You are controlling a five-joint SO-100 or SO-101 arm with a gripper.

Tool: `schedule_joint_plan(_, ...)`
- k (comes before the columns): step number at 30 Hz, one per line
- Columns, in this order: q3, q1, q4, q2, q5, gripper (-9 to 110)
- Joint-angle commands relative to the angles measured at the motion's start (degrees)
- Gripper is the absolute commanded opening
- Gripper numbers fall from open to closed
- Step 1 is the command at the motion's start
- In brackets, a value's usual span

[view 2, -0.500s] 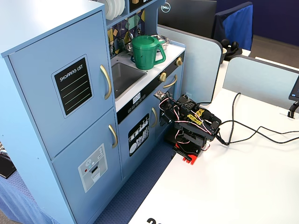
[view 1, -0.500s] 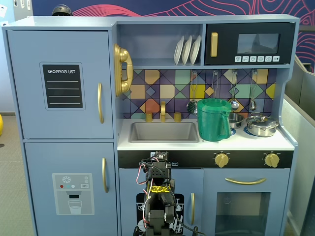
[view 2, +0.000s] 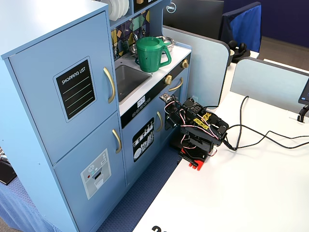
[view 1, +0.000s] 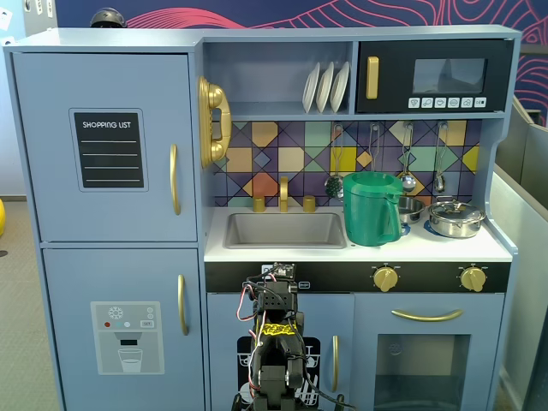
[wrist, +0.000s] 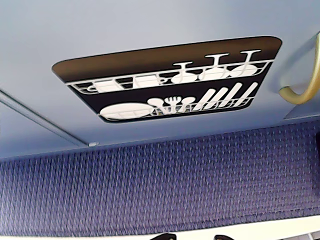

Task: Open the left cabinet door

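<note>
Arm folded at the desk (view 2: 251,183) edge, facing the toy kitchen. The tool (view 2: 169,99) sits low, just in front of the dishwasher door (view 1: 330,360); the wrist view shows that door's graphic (wrist: 170,80), a gold handle (wrist: 305,85) at the right edge, and two dark fingertips (wrist: 165,236) at the bottom margin. Nothing is held between them, but how wide the tool stands cannot be told.

The left door (view 1: 107,145), with its "SHOPPING LIST" panel (view 1: 108,149), lies up and to the left of the tool in a fixed view, well apart from it and closed flush. Its handle (view 1: 174,178) runs vertically along the door's right edge, the side nearer the tool, so the hinge is judged to be on the far left.

The coming move therefore calls for a rise and a leftward reach, with the fingers closing across the handle's vertical axis.
</note>
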Motion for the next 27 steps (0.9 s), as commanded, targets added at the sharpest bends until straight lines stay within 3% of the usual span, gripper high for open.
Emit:
schedule_joint_plan(1,3.4,-0.6,0.9,-0.4,-3.1,0)
schedule_joint_plan(6,-0.9,-2.4,-15.8,-0.4,-1.1,0)
schedule_joint_plan(13,-16.3,-16.3,-23.5,-0.5,5.5,0)
schedule_joint_plan(22,-27.0,-25.3,-39.1,-3.2,-12.0,1)
schedule_joint_plan(27,-36.7,-32.8,-48.7,-14.1,-15.3,7)
